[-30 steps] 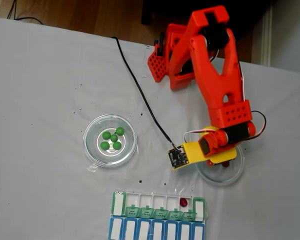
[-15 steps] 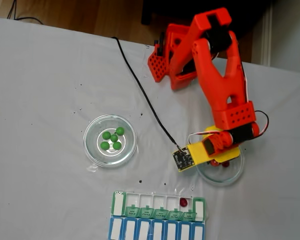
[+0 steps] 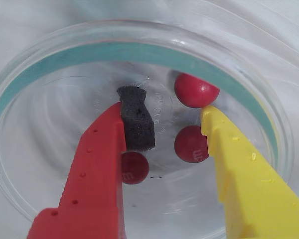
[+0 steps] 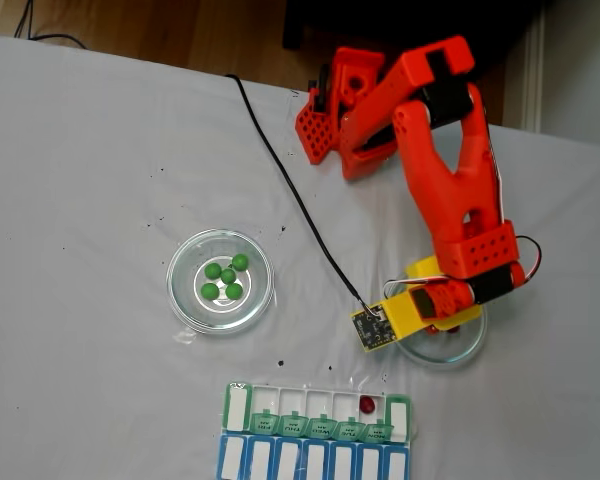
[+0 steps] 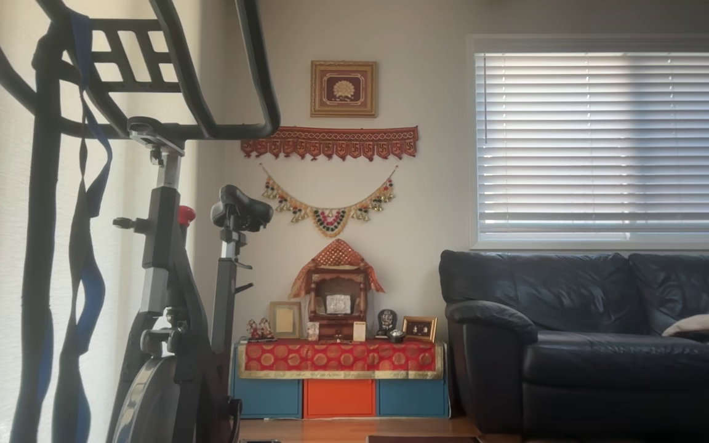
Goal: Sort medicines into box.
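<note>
Arm (image 4: pixel 450 170): bent down over the right dish (image 4: pixel 458 345).
Gripper (image 3: pixel 172 112): jaws apart, holding nothing, around a red ball (image 3: pixel 191 144).
Box (image 4: pixel 318 412): near edge, one red ball (image 4: pixel 367 404) inside.

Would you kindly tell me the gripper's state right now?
Gripper: open, holding nothing, lowered inside the glass dish with a red ball between its fingers.
</note>
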